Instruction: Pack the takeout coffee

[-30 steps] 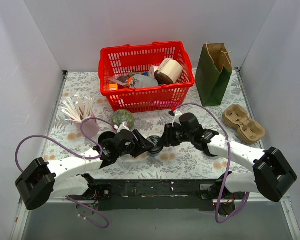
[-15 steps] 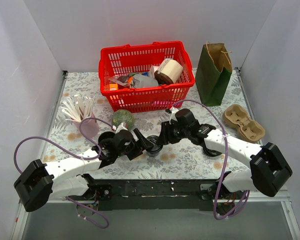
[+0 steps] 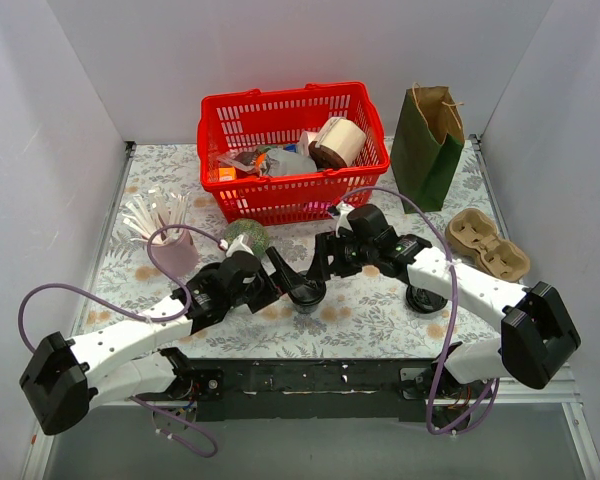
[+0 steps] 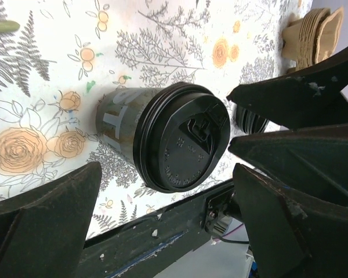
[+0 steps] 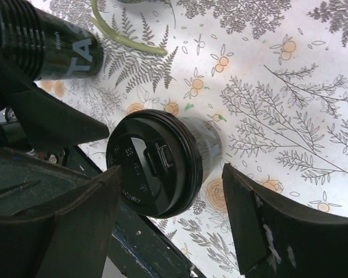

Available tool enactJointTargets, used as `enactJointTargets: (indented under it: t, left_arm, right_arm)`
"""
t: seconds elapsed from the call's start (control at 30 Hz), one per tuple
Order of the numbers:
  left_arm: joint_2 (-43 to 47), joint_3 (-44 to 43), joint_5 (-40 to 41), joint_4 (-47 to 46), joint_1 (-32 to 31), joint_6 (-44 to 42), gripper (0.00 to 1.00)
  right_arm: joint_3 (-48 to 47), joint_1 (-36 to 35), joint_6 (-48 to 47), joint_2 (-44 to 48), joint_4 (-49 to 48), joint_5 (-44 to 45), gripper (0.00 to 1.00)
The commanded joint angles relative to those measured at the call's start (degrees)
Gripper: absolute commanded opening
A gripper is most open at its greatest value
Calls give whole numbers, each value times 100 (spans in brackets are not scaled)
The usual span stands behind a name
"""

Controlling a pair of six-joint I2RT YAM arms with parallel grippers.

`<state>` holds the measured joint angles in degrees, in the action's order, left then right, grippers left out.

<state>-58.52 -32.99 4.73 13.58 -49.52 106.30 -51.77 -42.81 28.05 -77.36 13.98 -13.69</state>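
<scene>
Left fingers (image 4: 40, 220) and right fingers (image 5: 278, 231) gape (arms angled inward).

Takeout coffee (image 3: 305, 292): small clear cup, black sip lid seated on top, standing upright, in front of red basket (image 3: 292, 150), well apart.

Floral tabletop (image 3: 380, 312), red basket (image 3: 298, 196) at back, green paper bag (image 3: 426, 150), tan cup tray (image 3: 487, 246) right, pink cup (image 3: 177, 252) left, takeout coffee (image 3: 306, 293) centre front

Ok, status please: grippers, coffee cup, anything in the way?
Left gripper open, right gripper open. Lidded clear coffee cup between them on table, unheld. Nothing blocking.
</scene>
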Motion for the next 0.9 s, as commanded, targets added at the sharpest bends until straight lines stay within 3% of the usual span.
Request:
enactJointTargets:
  t: [0.0,0.13,0.57,0.87]
  left_arm:
    - [253,-269,221,355,214,-303,98]
    - [245,-234,-322,119,627,-653,98]
    - [-651,-585,-851,-462,680,-1164,98]
    - [-1012,-515,-1000,-602,689,-1103,86]
  right_arm:
    - [-167,9,138,72,-106,-318,79]
    - [96,9,367,265,-141,-283,80]
    - [1177,9,1667,740,-1027,-335,78]
    - [1371,-43,2011,617,-1669,-547,72]
